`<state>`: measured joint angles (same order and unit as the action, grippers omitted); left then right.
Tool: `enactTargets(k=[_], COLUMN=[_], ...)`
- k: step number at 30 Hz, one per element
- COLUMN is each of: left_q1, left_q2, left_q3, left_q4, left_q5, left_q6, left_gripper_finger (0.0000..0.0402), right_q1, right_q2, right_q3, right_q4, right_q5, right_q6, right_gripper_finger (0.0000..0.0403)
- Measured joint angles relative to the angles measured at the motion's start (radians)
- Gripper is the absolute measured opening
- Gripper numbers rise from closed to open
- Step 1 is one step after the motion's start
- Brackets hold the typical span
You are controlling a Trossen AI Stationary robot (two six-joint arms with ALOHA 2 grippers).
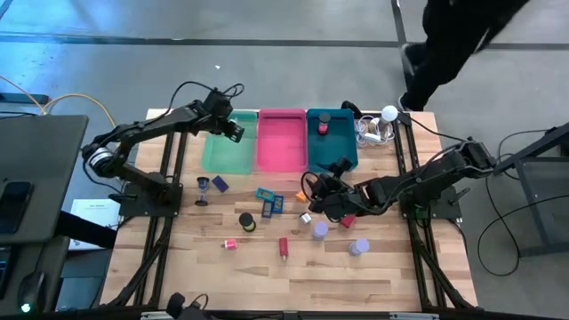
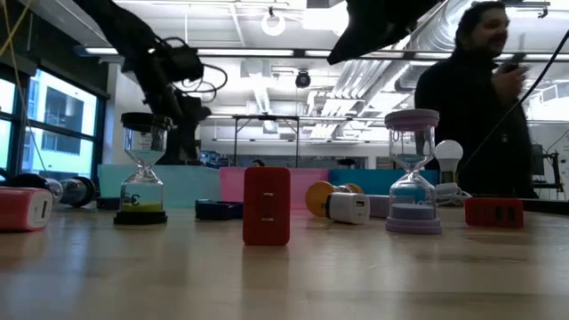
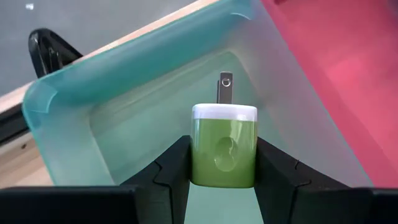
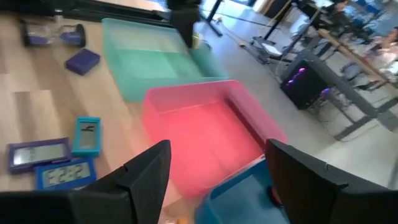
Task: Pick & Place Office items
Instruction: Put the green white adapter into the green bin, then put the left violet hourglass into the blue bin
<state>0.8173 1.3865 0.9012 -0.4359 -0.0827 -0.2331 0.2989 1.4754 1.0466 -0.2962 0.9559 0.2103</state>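
My left gripper [image 1: 234, 131] hangs over the green tray [image 1: 222, 151] at the table's far side, shut on a green charger plug [image 3: 224, 146] with a white cap and metal prongs. My right gripper [image 1: 316, 188] stands open above the table, just near of the pink tray [image 4: 205, 137] and teal tray [image 1: 331, 147], with nothing between its fingers [image 4: 149, 171]. Small office items lie on the wood: hourglasses [image 1: 204, 188], blue clocks [image 1: 271, 199], a red charger [image 1: 284, 247], lavender pieces [image 1: 357, 247]. The teal tray holds a red item [image 1: 322, 129]. My left gripper pinches the green charger plug by its two opposite side faces [image 3: 198, 155] between the two fingers. The fingers slant down from the table's left. The plug is lifted clear above the green tray's floor, its white cap and prongs [image 3: 225, 87] pointing away from the wrist.
A white ball with cables [image 1: 388, 114] sits at the far right corner beside the teal tray. A person in dark clothes [image 1: 444, 44] stands beyond the table's far right. Bare wood shows along the table's near edge [image 1: 293, 284].
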Motion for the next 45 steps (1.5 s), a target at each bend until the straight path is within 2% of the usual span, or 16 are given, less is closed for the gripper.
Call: enactTargets(k=[6, 17, 24, 33, 45], left_q1=[0.022, 0.021, 0.016, 0.016, 0.004], left_q2=[0.089, 0.209, 0.216, 0.217, 0.217], left_q3=[0.0, 0.0, 0.0, 0.0, 0.0], left_q4=[0.085, 0.167, 0.175, 0.168, 0.194], left_q5=[0.0, 0.0, 0.002, 0.019, 0.031], left_q6=[-0.045, -0.081, -0.09, -0.12, -0.093], left_gripper_finger=[0.013, 0.013, 0.0132, 0.0164, 0.0168], right_q1=[0.0, 0.0, 0.002, 0.002, 0.002], right_q2=[0.0, 0.0, 0.0, 0.0, 0.0], right_q3=[0.0, 0.0, 0.0, 0.0, 0.0], right_q4=[-0.003, -0.01, -0.014, -0.014, -0.018], right_q5=[-0.097, -0.124, -0.124, -0.128, -0.152], right_q6=[0.028, 0.053, 0.055, 0.059, 0.077], right_gripper_finger=[0.0252, 0.0252, 0.0252, 0.0252, 0.0252])
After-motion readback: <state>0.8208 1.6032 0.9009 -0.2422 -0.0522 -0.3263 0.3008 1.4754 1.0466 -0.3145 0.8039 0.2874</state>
